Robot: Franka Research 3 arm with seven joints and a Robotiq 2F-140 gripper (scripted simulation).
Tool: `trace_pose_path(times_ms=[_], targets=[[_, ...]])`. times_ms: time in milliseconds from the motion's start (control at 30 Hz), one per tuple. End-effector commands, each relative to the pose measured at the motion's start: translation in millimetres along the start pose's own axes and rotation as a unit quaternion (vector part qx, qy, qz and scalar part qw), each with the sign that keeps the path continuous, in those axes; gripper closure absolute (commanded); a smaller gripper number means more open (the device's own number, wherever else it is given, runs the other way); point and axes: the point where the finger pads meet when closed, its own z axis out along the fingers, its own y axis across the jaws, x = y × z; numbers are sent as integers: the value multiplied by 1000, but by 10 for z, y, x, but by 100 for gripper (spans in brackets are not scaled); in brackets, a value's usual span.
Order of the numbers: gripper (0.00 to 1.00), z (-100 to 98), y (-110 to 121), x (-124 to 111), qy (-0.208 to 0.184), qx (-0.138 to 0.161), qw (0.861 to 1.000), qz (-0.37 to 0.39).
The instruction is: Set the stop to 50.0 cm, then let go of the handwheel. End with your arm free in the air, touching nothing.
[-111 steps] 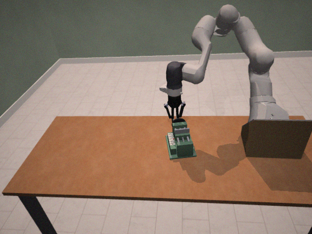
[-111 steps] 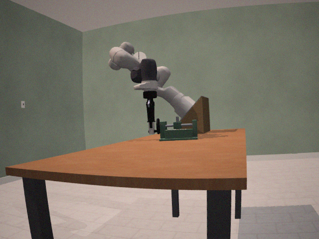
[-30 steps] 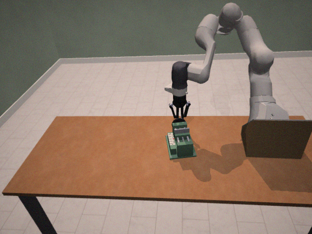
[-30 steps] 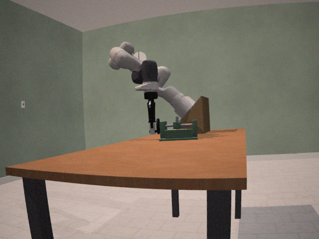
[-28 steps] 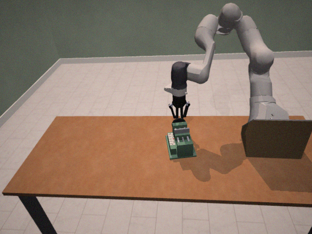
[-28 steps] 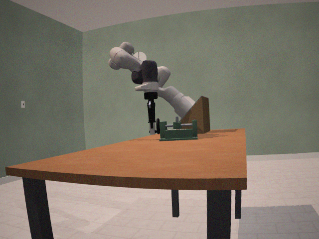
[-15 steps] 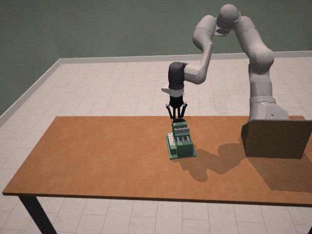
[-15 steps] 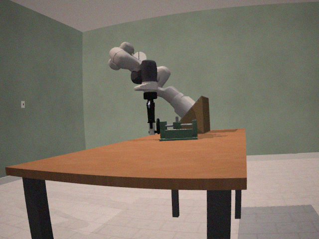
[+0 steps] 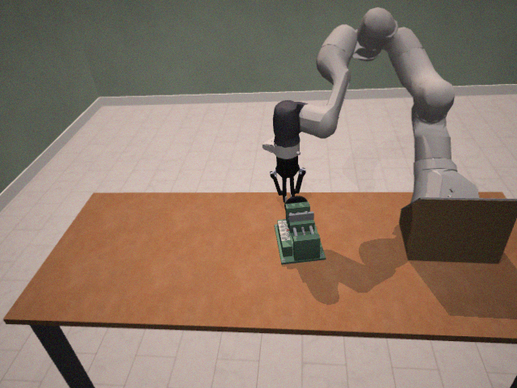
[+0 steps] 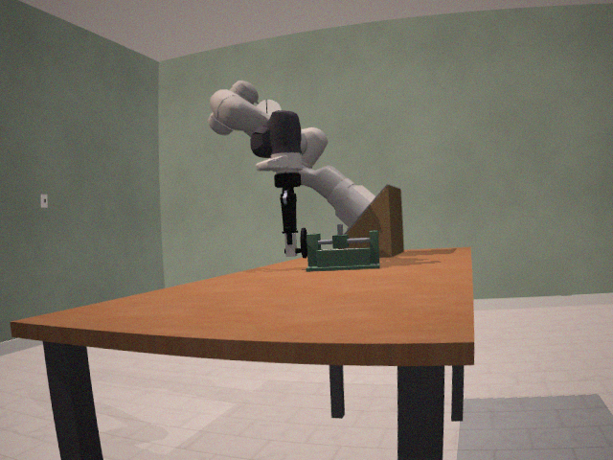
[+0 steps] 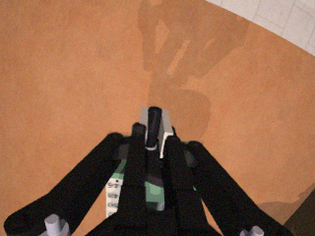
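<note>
A small green slide fixture (image 9: 300, 234) stands on the brown table, with a grey stop block (image 10: 339, 241) on its rods and a white scale strip (image 9: 284, 233) along its left side. A black handwheel (image 10: 303, 241) sits on its far end; its rim also shows in the top view (image 9: 296, 199). My gripper (image 10: 290, 248) hangs straight down at that end and is shut on the handwheel's handle, low on the wheel. In the wrist view the fingers close around the dark handle (image 11: 154, 125), with the fixture mostly hidden beneath them.
The robot's brown base block (image 9: 457, 229) stands at the table's right rear. The arm's shadow (image 9: 350, 267) falls to the right of the fixture. The table's far edge lies just behind the gripper.
</note>
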Motion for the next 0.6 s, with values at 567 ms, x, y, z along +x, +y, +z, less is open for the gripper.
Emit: trace_pose_path(times_ms=[567], targets=[[96, -402, 20, 0, 0, 2, 1000, -5]])
